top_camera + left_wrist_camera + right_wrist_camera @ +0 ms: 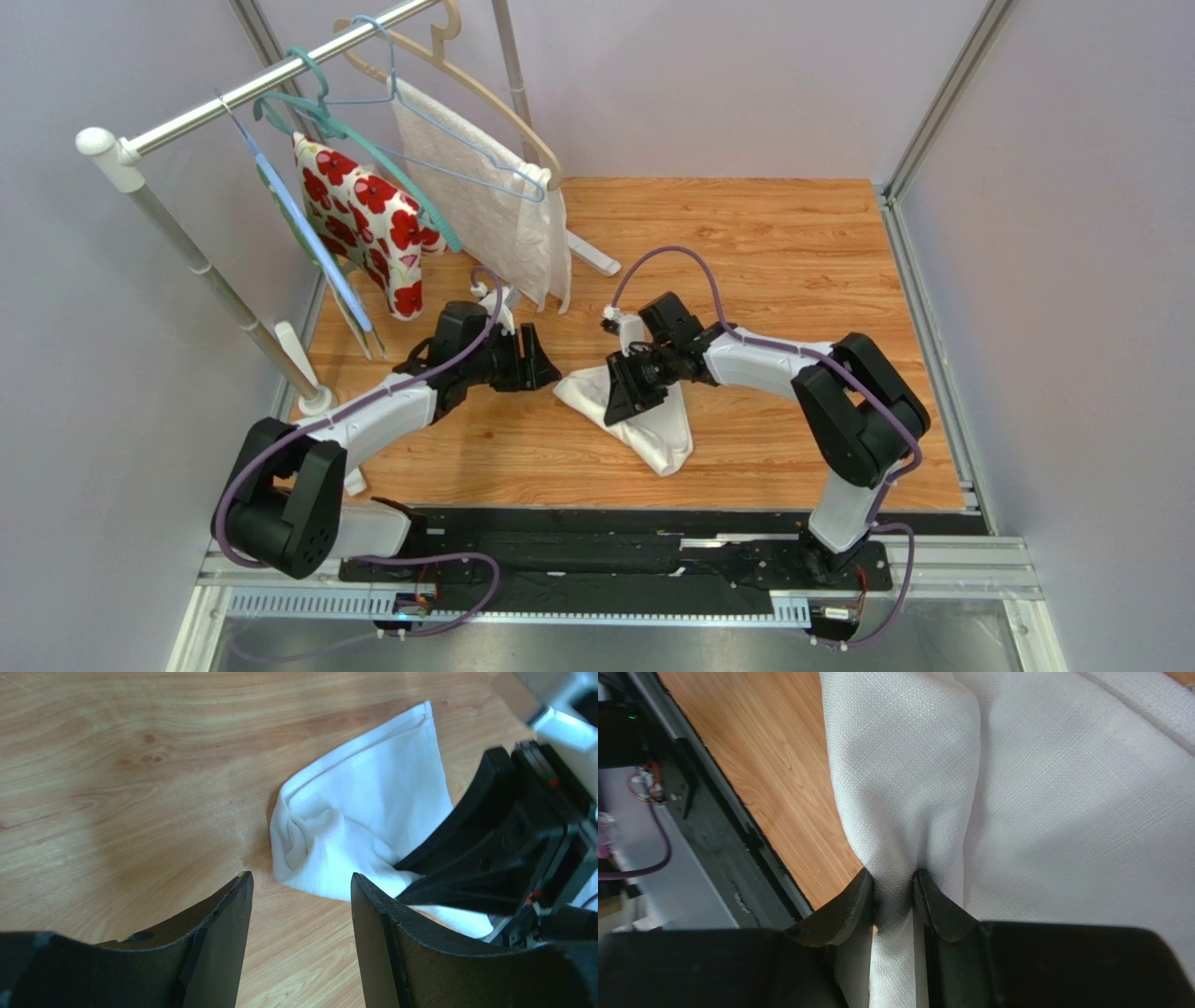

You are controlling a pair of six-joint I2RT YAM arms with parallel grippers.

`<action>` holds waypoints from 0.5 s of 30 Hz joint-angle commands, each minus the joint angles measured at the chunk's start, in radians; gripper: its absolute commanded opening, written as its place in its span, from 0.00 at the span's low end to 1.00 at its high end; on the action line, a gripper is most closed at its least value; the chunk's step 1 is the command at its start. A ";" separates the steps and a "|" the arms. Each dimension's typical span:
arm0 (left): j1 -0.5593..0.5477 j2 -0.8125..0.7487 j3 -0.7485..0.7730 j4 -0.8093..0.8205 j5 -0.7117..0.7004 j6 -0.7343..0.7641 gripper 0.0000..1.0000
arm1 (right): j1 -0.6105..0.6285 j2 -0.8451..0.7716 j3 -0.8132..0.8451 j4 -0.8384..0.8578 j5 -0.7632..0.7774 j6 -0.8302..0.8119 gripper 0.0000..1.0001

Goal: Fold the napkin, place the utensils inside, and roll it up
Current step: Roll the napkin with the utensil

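Note:
The off-white napkin (662, 429) lies bunched on the wooden table (786, 252), between the two arms. My right gripper (619, 398) is shut on a raised fold of the cloth; in the right wrist view the napkin (1053, 798) is pinched between the two fingers of the gripper (894, 879). My left gripper (542, 363) is open just left of the napkin's left corner. In the left wrist view the napkin's edge shows between the open fingertips (300, 882), with bare wood below it. The utensils are out of view.
A clothes rack (211, 266) stands at the back left, with a red-flowered cloth (368, 224) and a textured white cloth (484, 196) on hangers, close behind the left arm. A black rail (631, 539) runs along the near edge. Grey walls enclose the table.

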 commanded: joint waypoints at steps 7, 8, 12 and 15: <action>-0.001 0.061 -0.046 0.271 0.112 -0.020 0.62 | -0.186 0.139 -0.065 0.163 -0.270 0.118 0.13; -0.005 0.068 -0.041 0.294 0.112 -0.026 0.62 | -0.193 0.145 -0.065 0.163 -0.272 0.117 0.13; -0.030 0.130 -0.009 0.334 0.106 -0.026 0.62 | -0.247 0.196 -0.071 0.181 -0.300 0.115 0.12; -0.053 0.177 0.026 0.360 0.100 -0.024 0.62 | -0.288 0.223 -0.087 0.206 -0.315 0.126 0.12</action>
